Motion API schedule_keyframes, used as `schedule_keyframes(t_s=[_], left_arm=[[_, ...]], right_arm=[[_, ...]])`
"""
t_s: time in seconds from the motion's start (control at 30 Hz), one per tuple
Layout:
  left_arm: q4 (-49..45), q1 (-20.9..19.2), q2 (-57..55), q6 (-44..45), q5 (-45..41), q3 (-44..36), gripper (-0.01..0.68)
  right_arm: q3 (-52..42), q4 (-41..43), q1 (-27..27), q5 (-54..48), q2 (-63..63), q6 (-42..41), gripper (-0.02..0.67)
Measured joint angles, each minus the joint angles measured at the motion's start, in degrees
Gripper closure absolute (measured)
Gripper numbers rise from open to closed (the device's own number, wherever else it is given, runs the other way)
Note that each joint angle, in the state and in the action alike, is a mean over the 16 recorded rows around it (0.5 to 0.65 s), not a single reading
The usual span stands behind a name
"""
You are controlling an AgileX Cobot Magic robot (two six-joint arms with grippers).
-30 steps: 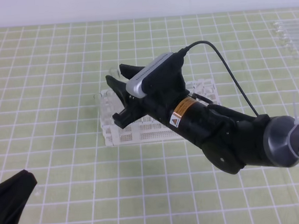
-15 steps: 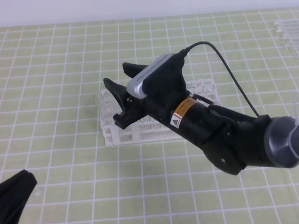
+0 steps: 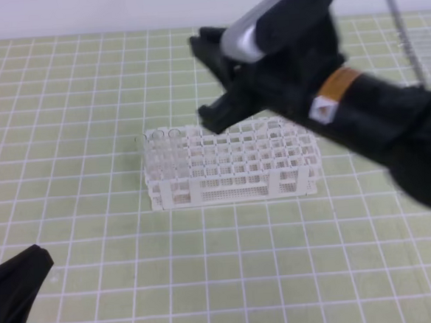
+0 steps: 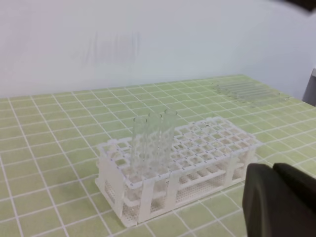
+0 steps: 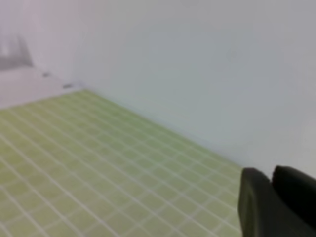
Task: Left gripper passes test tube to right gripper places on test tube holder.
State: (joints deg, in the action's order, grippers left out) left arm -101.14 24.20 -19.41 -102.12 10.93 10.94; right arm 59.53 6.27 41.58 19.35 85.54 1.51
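Right end effector (image 3: 208, 81) lifted above test tube holder (image 3: 231, 168), empty, fingers near-closed; left end effector (image 4: 276, 197) closed, empty. Retreat straight up — avoid racked tubes (image 4: 154, 140).

The right gripper (image 3: 208, 81) has lifted up and back from the test tube holder (image 3: 230, 164), which now sits below and in front of it, mostly uncovered. Its jaws, spread wide over the rack's left end a moment ago, now look closer together and empty.
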Motion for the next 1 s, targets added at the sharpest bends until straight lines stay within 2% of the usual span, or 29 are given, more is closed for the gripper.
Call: schedule_keyframes(t_s=[0.17,0.27,0.43,0.73,1.0], left_arm=[[0.39,0.01,0.11,-0.02,0.1,-0.02,0.674],[0.26,0.01,0.07,-0.02,0.07,-0.01,0.674],[-0.13,0.0,-0.04,0.0,-0.11,0.01,0.674],[-0.65,-0.01,-0.19,0.04,-0.37,0.03,0.674],[-0.52,-0.01,-0.16,0.03,-0.33,0.02,0.673]], right_arm=[[-1.18,0.14,-2.51,-13.71,-9.26,-2.19,0.618],[-3.33,0.19,-5.21,-18.5,-14.4,-3.44,0.651],[-10.22,-0.13,-11.85,-20.04,-22.55,-4.47,0.664],[-28.48,-4.54,-24.85,-13.62,-38.41,-4.91,0.666],[-41.75,-9.12,-33.99,-19.2,-55.23,-4.88,0.666]])
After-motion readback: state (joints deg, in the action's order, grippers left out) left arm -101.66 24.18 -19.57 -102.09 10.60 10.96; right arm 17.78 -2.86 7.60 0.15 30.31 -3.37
